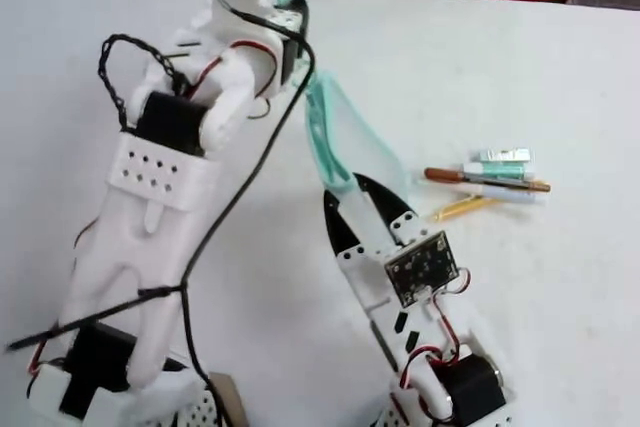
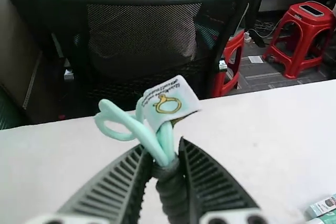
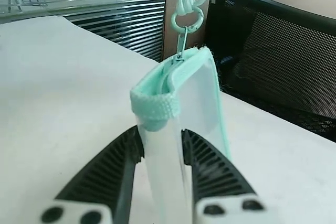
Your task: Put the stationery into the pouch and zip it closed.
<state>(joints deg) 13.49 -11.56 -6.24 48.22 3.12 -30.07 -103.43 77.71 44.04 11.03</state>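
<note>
So my left end effector (image 2: 161, 156), top middle of the high view, is clenched on the mint pull loop (image 2: 118, 124). The pouch (image 1: 345, 142) runs diagonally down to my right end effector (image 3: 160, 140), clamped on its other end. The stationery (image 1: 488, 179) sits loose on the bench (image 1: 560, 77) further right, nearest the right arm (image 1: 440, 347). Pouch looks empty, imo.

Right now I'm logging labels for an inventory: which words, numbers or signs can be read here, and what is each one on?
White tag on the pouch loop: a yellow ring drawing; its line of print is too small to read.
Green-and-white pack beside the pens: label too blurred to read.
Pouch: no print visible.
Nothing can be quoted.
</note>
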